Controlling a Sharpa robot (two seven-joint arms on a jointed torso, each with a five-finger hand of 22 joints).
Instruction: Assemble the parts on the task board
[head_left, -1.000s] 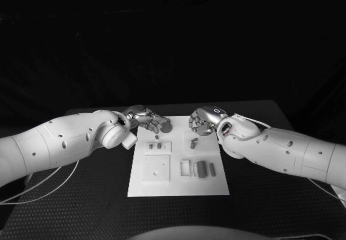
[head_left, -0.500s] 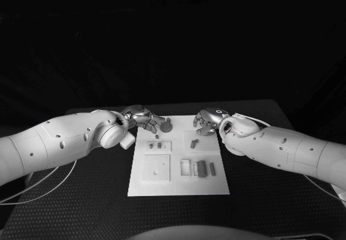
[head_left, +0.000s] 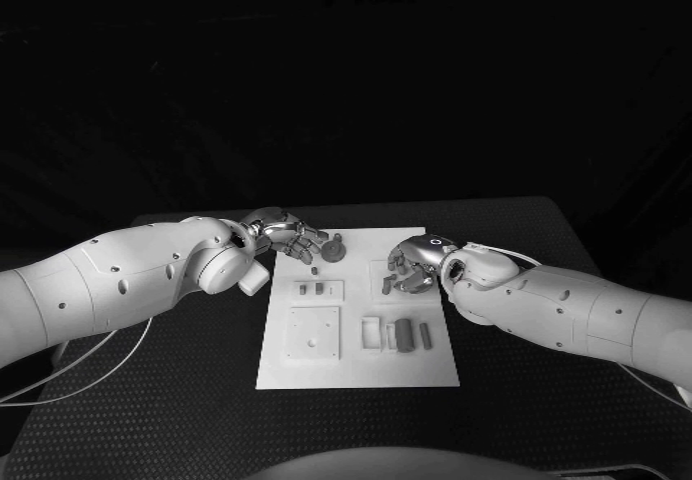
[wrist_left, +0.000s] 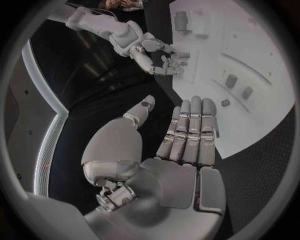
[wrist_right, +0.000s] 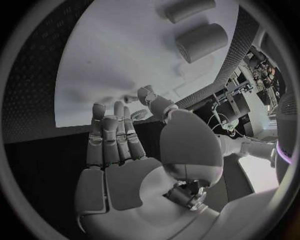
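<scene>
Fingers (head_left: 408, 272) of the right hand (head_left: 418, 262) hover over the upright part (head_left: 388, 287).

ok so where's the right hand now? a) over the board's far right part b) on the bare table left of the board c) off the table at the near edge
a: the head view shows the right hand above the far right part of the task board.

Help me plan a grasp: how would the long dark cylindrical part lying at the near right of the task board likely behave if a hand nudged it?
The long dark cylindrical part lies on its side on the flat task board, so it would probably roll if nudged sideways. It looks small and solid, likely stiff and light. Its rounded surface may slip between fingers.
</scene>
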